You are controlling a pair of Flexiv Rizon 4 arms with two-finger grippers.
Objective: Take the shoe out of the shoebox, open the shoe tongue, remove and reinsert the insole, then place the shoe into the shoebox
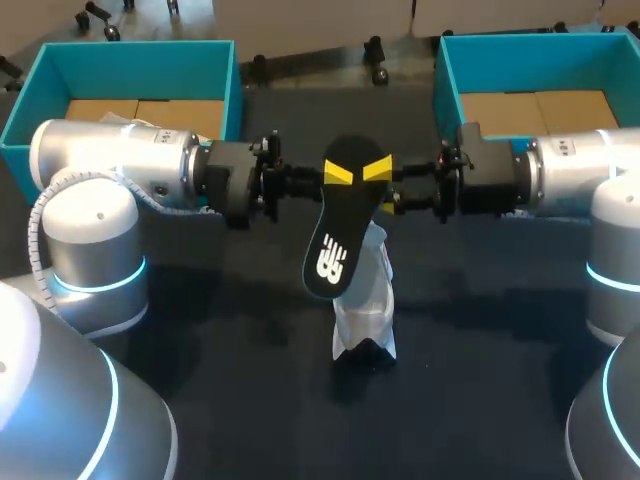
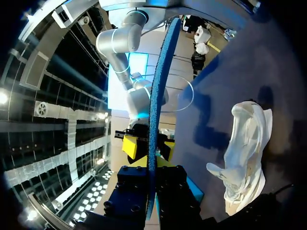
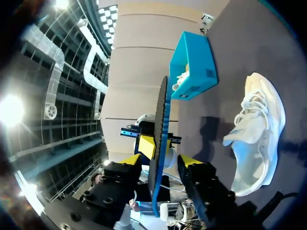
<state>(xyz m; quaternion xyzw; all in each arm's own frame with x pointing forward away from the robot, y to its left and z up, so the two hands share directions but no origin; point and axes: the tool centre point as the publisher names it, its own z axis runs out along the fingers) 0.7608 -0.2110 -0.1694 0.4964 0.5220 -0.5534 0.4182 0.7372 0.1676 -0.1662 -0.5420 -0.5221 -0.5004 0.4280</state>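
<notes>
- left arm (image 1: 110, 165) and right arm (image 1: 590, 165) are coming in over the left and right edges of the table (image 1: 230, 400). Both are lying level and pointing at each other across the middle.
- shoe (image 1: 367, 310): white, out of the boxes, lying on the table at about its middle, slightly to the near-edge side of the claws. Nothing is touching it, and both claws are sitting above it and well apart from it.
- insole (image 1: 335, 230): black face with a white logo, blue along the edge. It is hanging in the air over the shoe's far end. Its far end is sitting up at the claws and its other end is sloping down toward the near edge.
- left claw (image 1: 338, 177): clenched on the insole's far end. In the left wrist view the insole is running edge-on between the fingers with no gap showing.
- right claw (image 1: 383, 188): released, facing the left claw almost tip to tip at that same end. Its fingers are standing on either side of the insole, with a gap showing on each side in the right wrist view.
- left shoebox (image 1: 140, 52) and right shoebox (image 1: 530, 48): teal and open, sitting at the far left and far right corners. Brown card is showing inside each, and both are well apart from the shoe.
</notes>
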